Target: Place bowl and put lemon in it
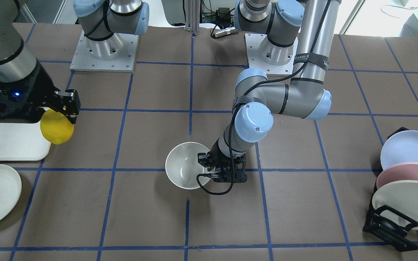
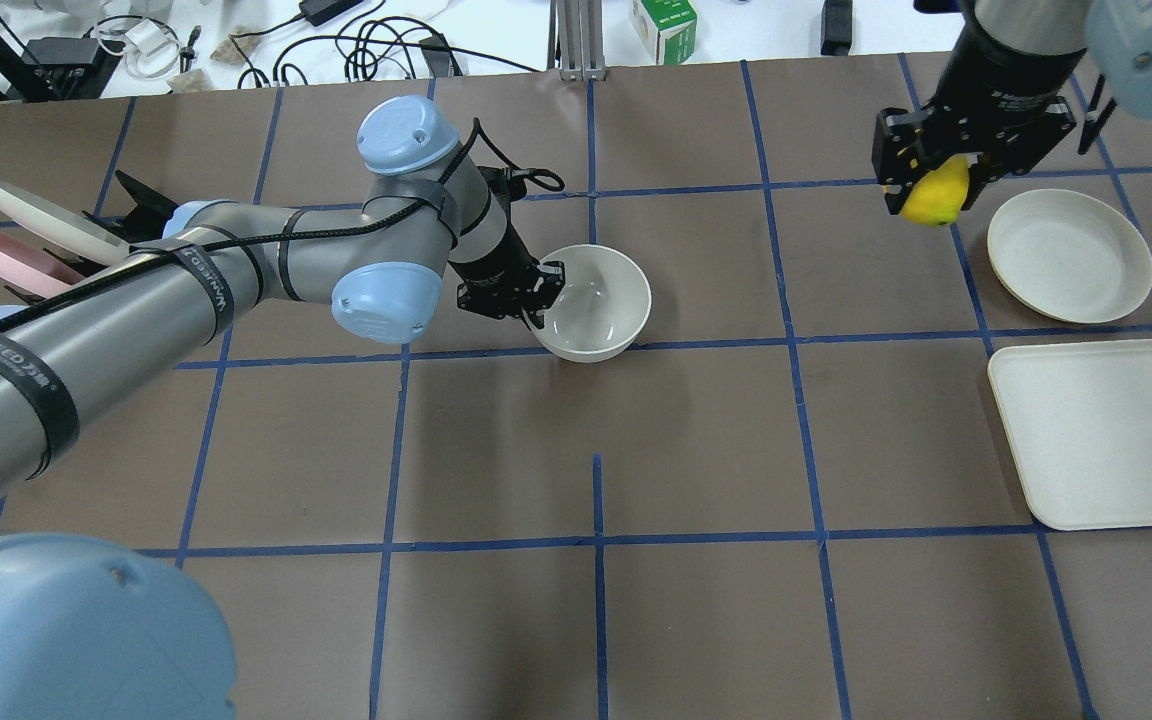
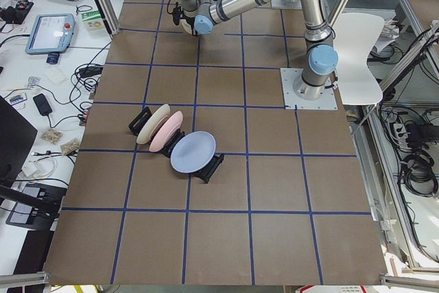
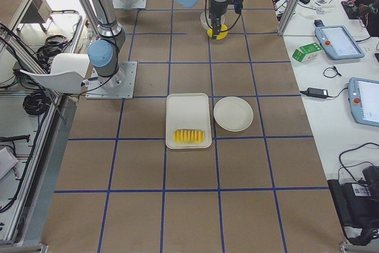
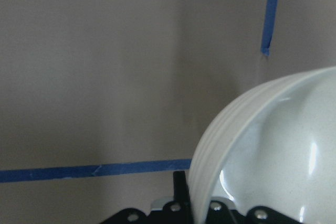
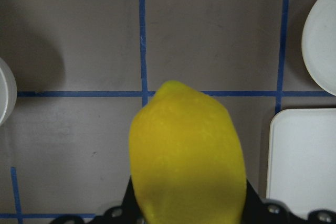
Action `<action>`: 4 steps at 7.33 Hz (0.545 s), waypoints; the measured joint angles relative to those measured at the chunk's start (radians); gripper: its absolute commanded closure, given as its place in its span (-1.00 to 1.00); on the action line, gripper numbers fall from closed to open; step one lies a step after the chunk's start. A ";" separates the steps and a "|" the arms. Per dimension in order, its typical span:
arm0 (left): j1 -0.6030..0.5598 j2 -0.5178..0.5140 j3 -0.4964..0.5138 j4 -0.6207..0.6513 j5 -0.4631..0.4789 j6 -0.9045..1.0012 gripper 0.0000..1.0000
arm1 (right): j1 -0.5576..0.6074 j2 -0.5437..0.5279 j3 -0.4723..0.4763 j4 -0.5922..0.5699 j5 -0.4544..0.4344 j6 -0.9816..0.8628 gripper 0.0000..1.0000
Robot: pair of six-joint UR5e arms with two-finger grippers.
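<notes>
My left gripper (image 5: pixel 202 211) pinches the rim of the bowl (image 5: pixel 273 145). My left wrist camera shows this best. One finger is inside the bowl and one is outside, with the white edge squeezed between them. From above I see only black fingers meeting the bowl's side. The bowl's hollow faces up, at the middle of the table (image 2: pixel 696 450). I cannot tell if its bottom touches the table.

My right gripper (image 2: pixel 939 178) squeezes the lemon (image 6: pixel 189 150) between its fingers. My right wrist camera shows the lemon big and yellow over blue tape lines. The front view shows it up in the air, just beside a corner of the white tray (image 1: pixel 13 145). The lemon is well apart from the bowl.

A ridged piece of bread lies on the tray. The right side view shows the whole piece, while the view from above shows only its end. A round white plate (image 2: pixel 1071 255) sits near the tray.

Farthest off, on my left, a black rack (image 1: pixel 386 226) holds a blue plate (image 1: pixel 408 148), a pink plate (image 1: pixel 408 174) and a cream plate (image 1: pixel 405 203) on edge.
</notes>
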 measured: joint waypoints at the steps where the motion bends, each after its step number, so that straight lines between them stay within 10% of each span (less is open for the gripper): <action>1: -0.002 -0.003 -0.002 0.009 -0.003 -0.005 -0.99 | 0.056 0.039 0.000 -0.059 -0.001 0.045 0.63; 4: 0.003 0.009 0.008 -0.005 0.005 -0.008 -1.00 | 0.175 0.144 -0.010 -0.178 0.012 0.139 0.62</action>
